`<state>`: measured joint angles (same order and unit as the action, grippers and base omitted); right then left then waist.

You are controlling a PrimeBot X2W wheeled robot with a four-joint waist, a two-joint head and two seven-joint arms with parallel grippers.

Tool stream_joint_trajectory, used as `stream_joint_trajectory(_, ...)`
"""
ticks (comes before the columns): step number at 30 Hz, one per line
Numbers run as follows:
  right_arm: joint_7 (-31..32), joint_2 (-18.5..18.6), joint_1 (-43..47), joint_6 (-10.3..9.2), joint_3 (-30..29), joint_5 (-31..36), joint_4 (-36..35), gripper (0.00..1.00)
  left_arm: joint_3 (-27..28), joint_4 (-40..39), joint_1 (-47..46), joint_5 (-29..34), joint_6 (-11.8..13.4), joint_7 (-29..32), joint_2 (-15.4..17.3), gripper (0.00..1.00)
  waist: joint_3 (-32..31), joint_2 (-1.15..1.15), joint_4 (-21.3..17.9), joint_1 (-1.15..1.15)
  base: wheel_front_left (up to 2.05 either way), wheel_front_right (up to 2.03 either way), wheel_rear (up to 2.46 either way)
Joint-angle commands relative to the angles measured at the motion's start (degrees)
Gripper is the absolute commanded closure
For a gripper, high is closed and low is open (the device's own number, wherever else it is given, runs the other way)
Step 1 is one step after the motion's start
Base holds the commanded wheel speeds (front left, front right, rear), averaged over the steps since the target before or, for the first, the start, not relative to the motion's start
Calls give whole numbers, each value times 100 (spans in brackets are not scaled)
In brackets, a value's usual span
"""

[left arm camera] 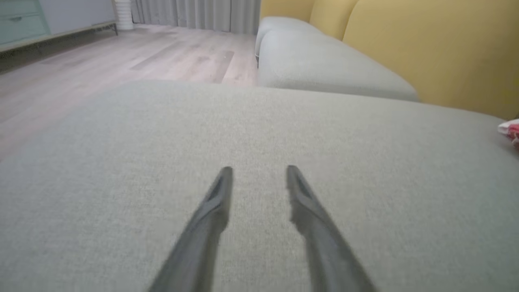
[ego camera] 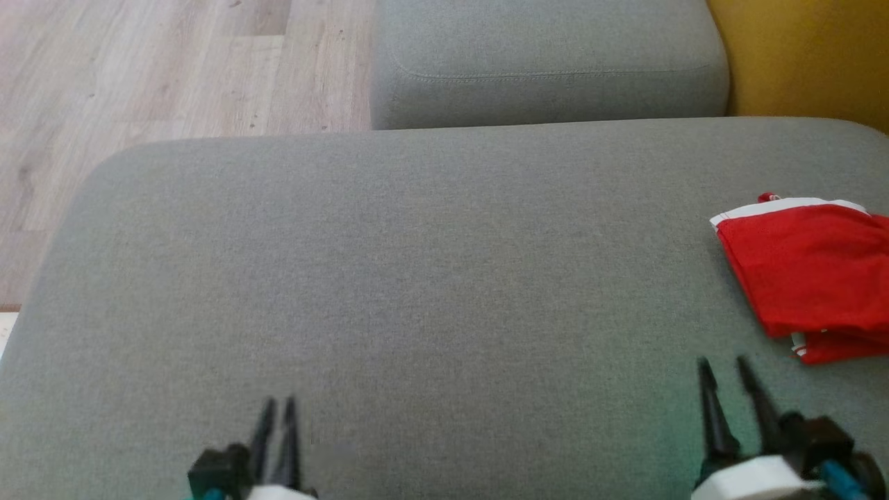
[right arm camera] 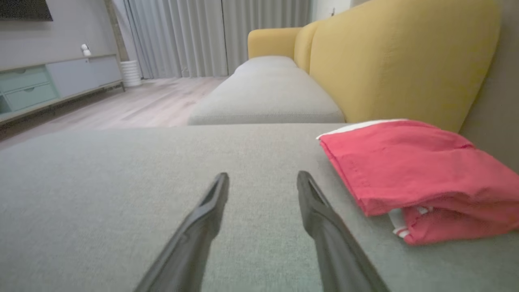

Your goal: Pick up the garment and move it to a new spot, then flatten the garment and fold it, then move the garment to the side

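Though the left hand (ego camera: 278, 401) and right hand (ego camera: 722, 362) are spread and empty, the right is near the garment (ego camera: 809, 271); a stray sweep could snag it, possibly spoiling the fold.

The red garment (ego camera: 812, 271) is sitting folded up at the right edge of the grey cushion (ego camera: 417, 278). White trim is peeking out along its far edge and near corner, and it's lying pretty flat, near the yellow backrest (right arm camera: 397, 61).
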<state>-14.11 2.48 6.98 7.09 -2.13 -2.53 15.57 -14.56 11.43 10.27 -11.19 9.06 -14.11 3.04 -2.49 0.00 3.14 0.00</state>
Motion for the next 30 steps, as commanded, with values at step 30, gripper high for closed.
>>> stream_joint_trajectory(30,452,7,-196,9,-97,-1955,166,100,316,256,-275,-1888,-360,335,101,100,58,0,-68,0,0,0,0)
